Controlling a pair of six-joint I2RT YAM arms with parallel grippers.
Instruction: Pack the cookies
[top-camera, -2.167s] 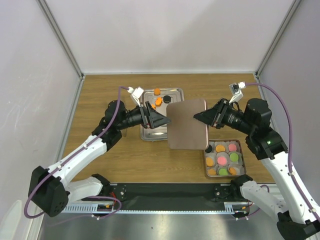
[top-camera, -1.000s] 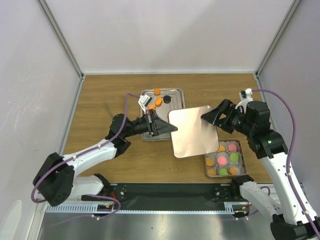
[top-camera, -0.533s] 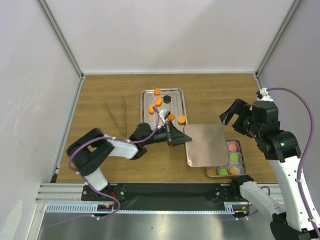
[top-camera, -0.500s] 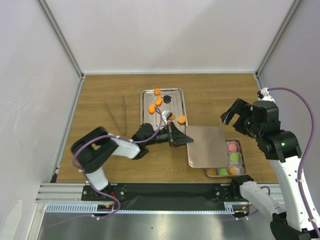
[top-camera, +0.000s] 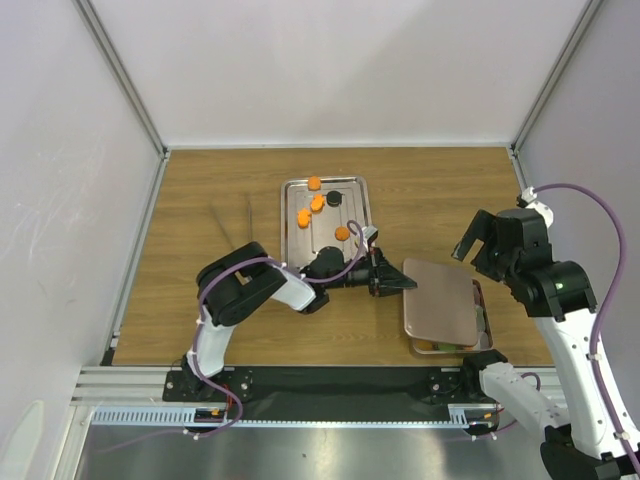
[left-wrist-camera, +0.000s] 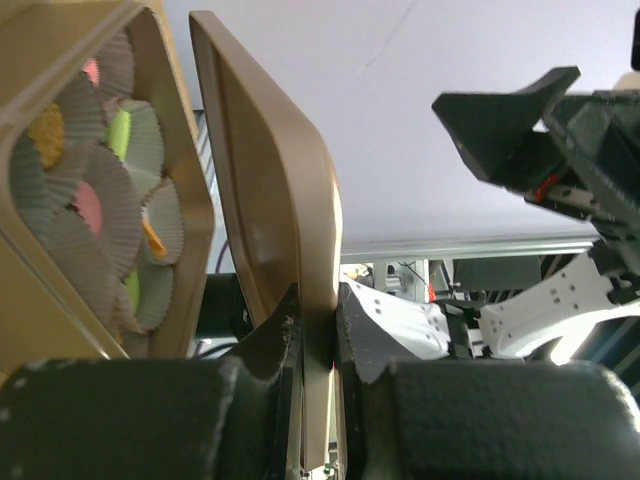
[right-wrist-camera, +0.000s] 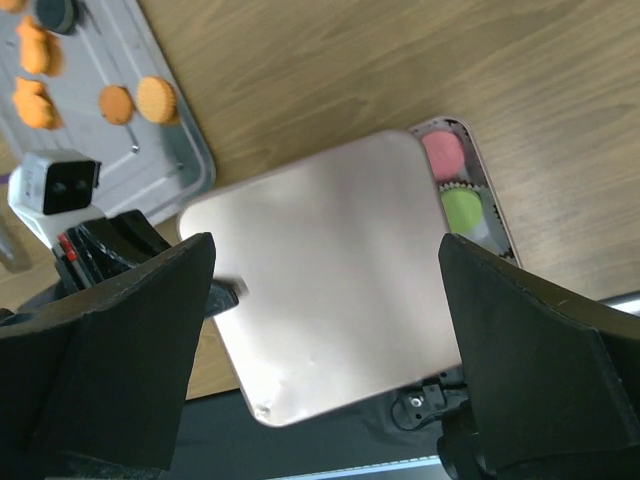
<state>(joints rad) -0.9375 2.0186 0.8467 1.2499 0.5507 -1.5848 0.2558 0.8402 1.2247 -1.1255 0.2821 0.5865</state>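
Note:
A rose-gold square lid (top-camera: 440, 300) hangs tilted over the cookie box (top-camera: 484, 318) and hides most of it. My left gripper (top-camera: 396, 283) is shut on the lid's left edge (left-wrist-camera: 318, 330). The box (left-wrist-camera: 185, 150) holds paper cups with pink (right-wrist-camera: 443, 155), green (right-wrist-camera: 462, 210) and orange (left-wrist-camera: 152, 240) cookies. Several orange cookies (top-camera: 317, 203) and one black cookie (top-camera: 333, 198) lie on the steel tray (top-camera: 352, 190). My right gripper (top-camera: 472, 240) hovers open above the lid (right-wrist-camera: 330, 320), holding nothing.
Thin metal tweezers (top-camera: 232, 222) lie on the wood to the left of the tray. The left arm (top-camera: 250, 285) stretches low across the table's front middle. White walls enclose the table on three sides.
The left gripper has carried the lid right and forward, over the box. The right gripper has pulled back to the right and opened.

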